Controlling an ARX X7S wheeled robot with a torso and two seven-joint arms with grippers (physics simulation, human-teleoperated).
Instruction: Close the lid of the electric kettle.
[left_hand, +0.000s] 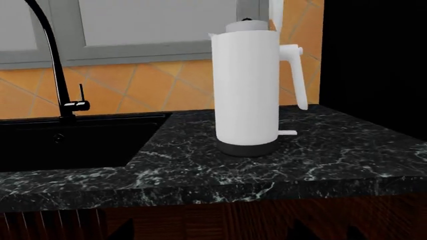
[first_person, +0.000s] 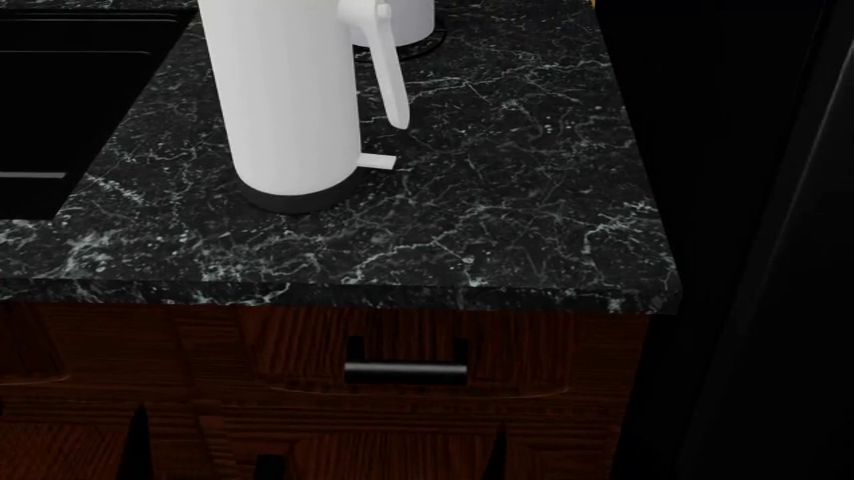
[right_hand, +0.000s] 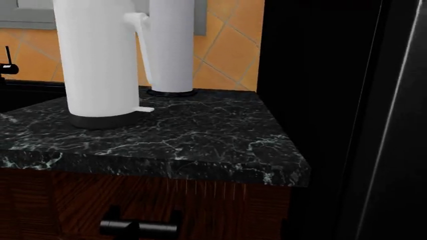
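The electric kettle (left_hand: 247, 90) stands upright on the black marble counter (left_hand: 333, 155), handle toward the dark wall; it also shows in the head view (first_person: 287, 100) and the right wrist view (right_hand: 97, 60). In the left wrist view a thin white strip (left_hand: 276, 12), seemingly the lid, stands raised above the handle's top and is cut off by the frame edge. Its top is out of the other two views. My left gripper (left_hand: 213, 235) is low in front of the cabinet, dark fingertips wide apart, empty. My right gripper (right_hand: 213, 235) is also low, only one dim tip showing.
A narrower white cylinder (right_hand: 172, 45) stands on a dark ring behind the kettle. A black sink (left_hand: 67, 145) with a black faucet (left_hand: 57, 65) lies left of the kettle. A tall dark unit (first_person: 747, 200) bounds the counter's right. A drawer handle (first_person: 406, 372) is below the edge.
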